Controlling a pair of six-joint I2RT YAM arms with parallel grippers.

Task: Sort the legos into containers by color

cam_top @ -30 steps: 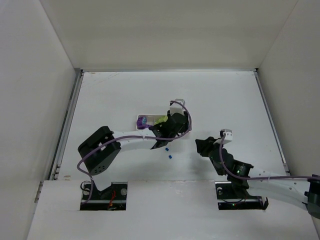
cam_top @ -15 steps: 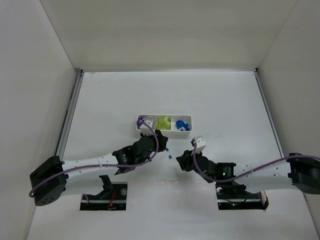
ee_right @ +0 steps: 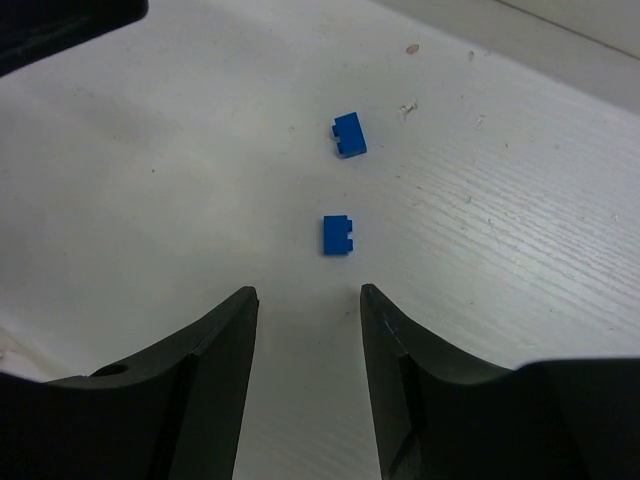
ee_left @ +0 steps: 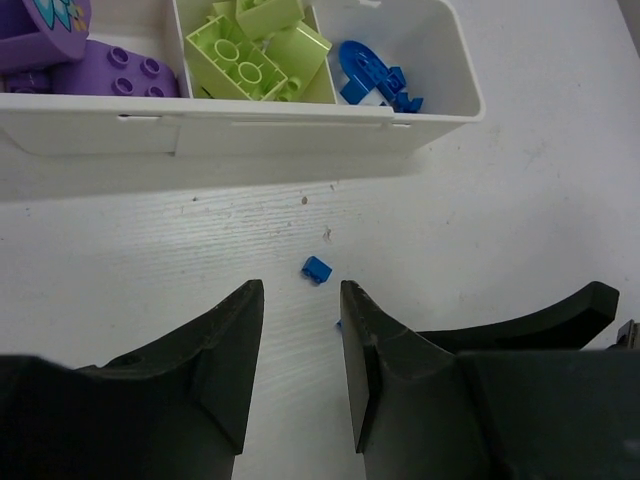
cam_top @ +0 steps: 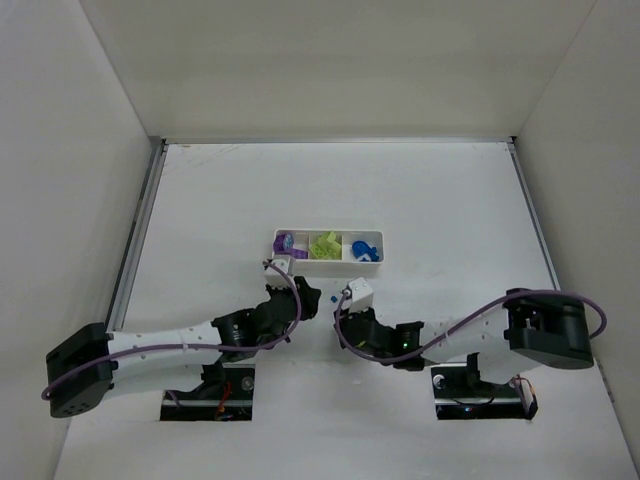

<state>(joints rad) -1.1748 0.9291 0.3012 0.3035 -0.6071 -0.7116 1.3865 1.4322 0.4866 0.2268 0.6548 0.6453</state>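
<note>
The long low white plastic tray (cam_top: 345, 258) sits on the white bench (cam_top: 450, 200), its long axis running 9 to 3 o'clock in the top view. Its 9 o'clock compartment holds purple bricks (ee_left: 110, 75), the middle one lime yellow-green bricks (ee_left: 255, 65), and the 3 o'clock one blue pieces (ee_left: 370, 80).

Two loose bricks lie on the bench at 6 o'clock from the tray, apart from each other. In my right wrist view the nearer small blue brick (ee_right: 338, 235) has its long axis 12 to 6. The farther small blue brick (ee_right: 349, 133) is tilted roughly 11 to 5.

From above, one of the loose bricks is a mere speck between my arms and the other is hidden by my right gripper. In my left wrist view one of them is mostly hidden behind a finger, and the purple compartment is cut off at 9 o'clock.

My left gripper (ee_left: 300, 295) is slightly parted and touches nothing. My right gripper (ee_right: 307, 295) is parted a little wider and is empty, with the nearer brick at 12 o'clock beyond its tips.
</note>
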